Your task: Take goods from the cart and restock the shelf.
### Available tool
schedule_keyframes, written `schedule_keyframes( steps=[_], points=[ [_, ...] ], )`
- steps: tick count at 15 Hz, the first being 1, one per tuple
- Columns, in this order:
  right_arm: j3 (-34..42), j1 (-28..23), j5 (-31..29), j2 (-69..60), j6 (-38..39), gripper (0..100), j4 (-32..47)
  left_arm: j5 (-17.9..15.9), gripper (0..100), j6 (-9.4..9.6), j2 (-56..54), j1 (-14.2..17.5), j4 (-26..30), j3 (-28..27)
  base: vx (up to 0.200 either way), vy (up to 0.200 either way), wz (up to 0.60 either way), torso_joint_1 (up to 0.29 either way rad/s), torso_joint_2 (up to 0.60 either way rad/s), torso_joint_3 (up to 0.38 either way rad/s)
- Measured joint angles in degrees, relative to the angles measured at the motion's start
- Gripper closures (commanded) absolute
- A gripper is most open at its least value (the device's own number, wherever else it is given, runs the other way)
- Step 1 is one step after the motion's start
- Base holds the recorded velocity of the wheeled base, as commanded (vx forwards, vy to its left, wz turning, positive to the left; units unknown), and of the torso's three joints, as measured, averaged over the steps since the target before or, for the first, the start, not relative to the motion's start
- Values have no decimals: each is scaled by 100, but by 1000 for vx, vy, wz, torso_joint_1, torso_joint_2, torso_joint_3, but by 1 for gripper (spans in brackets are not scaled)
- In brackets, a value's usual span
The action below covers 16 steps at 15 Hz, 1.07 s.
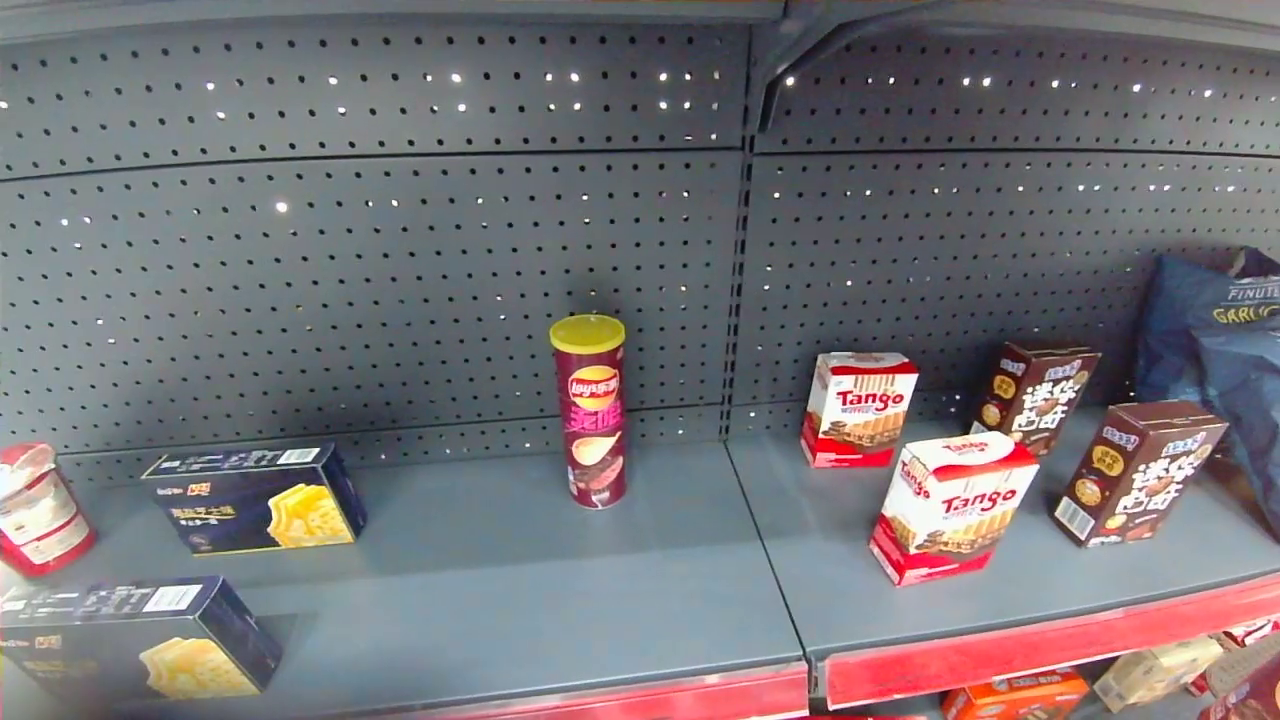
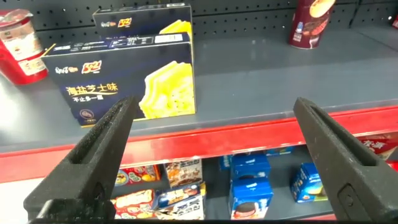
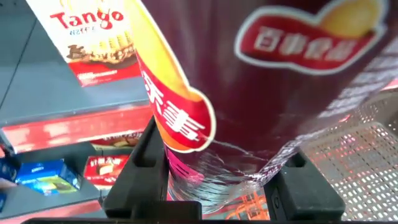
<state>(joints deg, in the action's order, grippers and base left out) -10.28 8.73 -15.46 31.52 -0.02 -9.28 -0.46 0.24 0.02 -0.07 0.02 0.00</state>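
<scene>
My right gripper (image 3: pixel 221 158) is shut on a maroon chips package (image 3: pixel 280 81) that fills the right wrist view; the cart's wire mesh (image 3: pixel 357 162) shows behind it. My left gripper (image 2: pixel 216 107) hangs open with nothing between its fingers, in front of the shelf's red edge (image 2: pixel 261 129), facing a navy cracker box (image 2: pixel 124 78). On the grey shelf (image 1: pixel 500 580) stand a maroon chips can (image 1: pixel 590 410), two navy cracker boxes (image 1: pixel 255 497) (image 1: pixel 130 640) and two red-white wafer boxes (image 1: pixel 858 408) (image 1: pixel 950 505).
A red cup (image 1: pixel 35 510) stands at the shelf's far left. Two brown boxes (image 1: pixel 1035 395) (image 1: pixel 1135 470) and a blue bag (image 1: pixel 1220 340) sit at the right. Open shelf floor lies around the can. Blue boxes (image 2: pixel 249 186) and other packages stand on the lower shelf.
</scene>
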Motion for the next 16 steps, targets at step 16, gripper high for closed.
schedule_keyframes(
  steps=[16],
  points=[
    [-154,-39,868,-1773,-29,100,1104,-29,0,54,0,0,-2,0,0,0,0,0,0,0]
  ],
)
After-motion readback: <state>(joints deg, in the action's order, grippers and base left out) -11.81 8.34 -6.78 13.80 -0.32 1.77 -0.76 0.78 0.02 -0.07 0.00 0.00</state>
